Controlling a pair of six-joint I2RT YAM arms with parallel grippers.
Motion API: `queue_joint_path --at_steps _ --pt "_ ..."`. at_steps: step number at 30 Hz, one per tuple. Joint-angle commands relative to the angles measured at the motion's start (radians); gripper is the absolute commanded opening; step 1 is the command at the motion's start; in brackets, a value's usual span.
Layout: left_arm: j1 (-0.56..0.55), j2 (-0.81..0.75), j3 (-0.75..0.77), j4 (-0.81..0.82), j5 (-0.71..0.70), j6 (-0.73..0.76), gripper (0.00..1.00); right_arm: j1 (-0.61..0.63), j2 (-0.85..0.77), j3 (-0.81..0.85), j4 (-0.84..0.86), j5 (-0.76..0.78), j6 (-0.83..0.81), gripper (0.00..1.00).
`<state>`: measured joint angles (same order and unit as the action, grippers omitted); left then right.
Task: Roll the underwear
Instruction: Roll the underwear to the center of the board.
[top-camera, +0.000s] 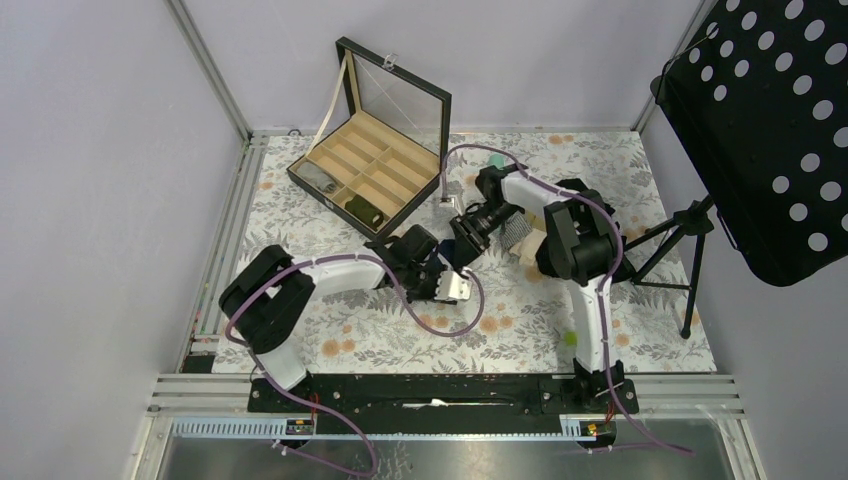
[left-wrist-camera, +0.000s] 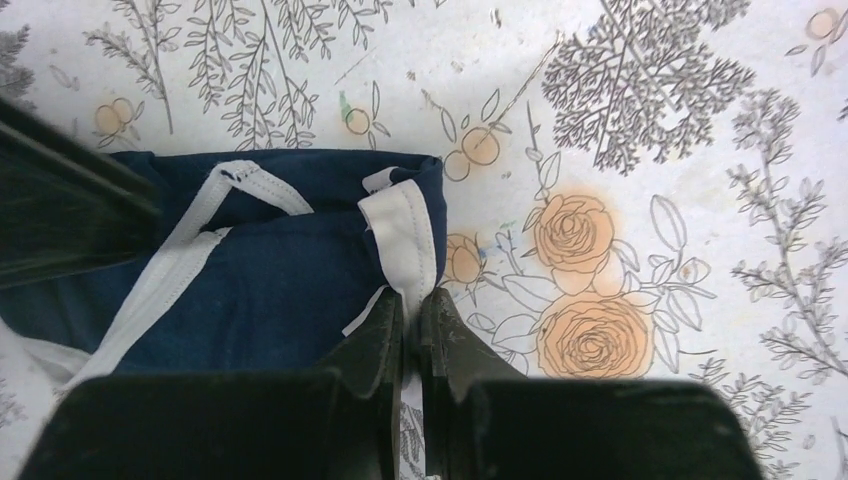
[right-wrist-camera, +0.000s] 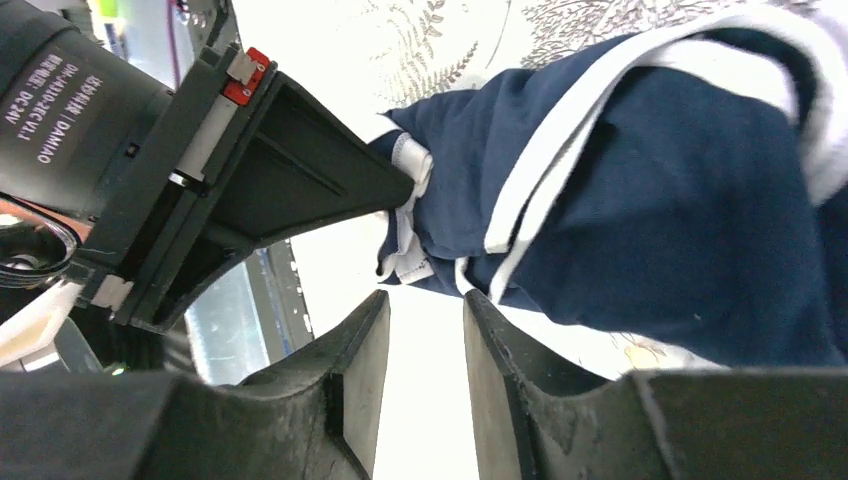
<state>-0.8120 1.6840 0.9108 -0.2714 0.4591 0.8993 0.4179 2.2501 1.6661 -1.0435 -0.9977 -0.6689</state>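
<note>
Your left hand (left-wrist-camera: 410, 310) is clamped on the white band at a corner of the underwear (left-wrist-camera: 270, 290), which lies partly folded on the flowered tabletop (left-wrist-camera: 650, 120), between the two arms. That pinch likely serves as an anchor, so the fold cannot spring open. Your right hand (right-wrist-camera: 425, 310) sits just beside the cloth's edge with its fingers apart and nothing between them, which leaves it free to take a fresh hold. The roll looks barely begun, and cloth this soft will probably slump if the pinch slips.
</note>
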Motion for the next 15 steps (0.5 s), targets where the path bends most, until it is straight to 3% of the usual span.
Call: queue_joint_path --at_steps 1,4,8,15 --pt "-0.002 0.070 0.102 -0.180 0.111 -0.023 0.00 -0.050 -0.175 -0.036 0.127 0.087 0.012 0.39" --pt "0.010 0.137 0.184 -0.289 0.170 -0.036 0.00 -0.128 -0.355 -0.150 0.400 0.163 0.144 0.40" --pt "0.036 0.237 0.286 -0.428 0.277 -0.064 0.00 -0.233 -0.564 -0.342 0.771 0.297 0.376 0.34" --pt "0.089 0.448 0.457 -0.576 0.437 -0.151 0.01 -0.279 -0.932 -0.689 0.974 0.394 0.421 0.33"
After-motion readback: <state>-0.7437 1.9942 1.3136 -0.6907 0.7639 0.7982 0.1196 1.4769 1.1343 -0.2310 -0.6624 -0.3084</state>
